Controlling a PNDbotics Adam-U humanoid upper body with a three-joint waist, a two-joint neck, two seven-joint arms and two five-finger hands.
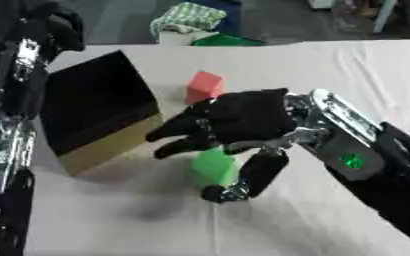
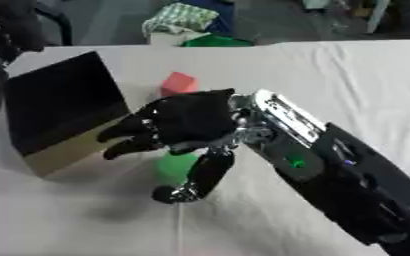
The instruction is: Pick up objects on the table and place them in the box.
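Here the right hand (image 1: 243, 120), fingers spread, half hides a green block (image 1: 214, 166); contact unclear.

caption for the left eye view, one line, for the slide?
Right hand reaches over the green block, red block behind, dark box to its left.

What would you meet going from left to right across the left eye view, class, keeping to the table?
Robot's left arm → box → green block, under the right hand → right forearm.
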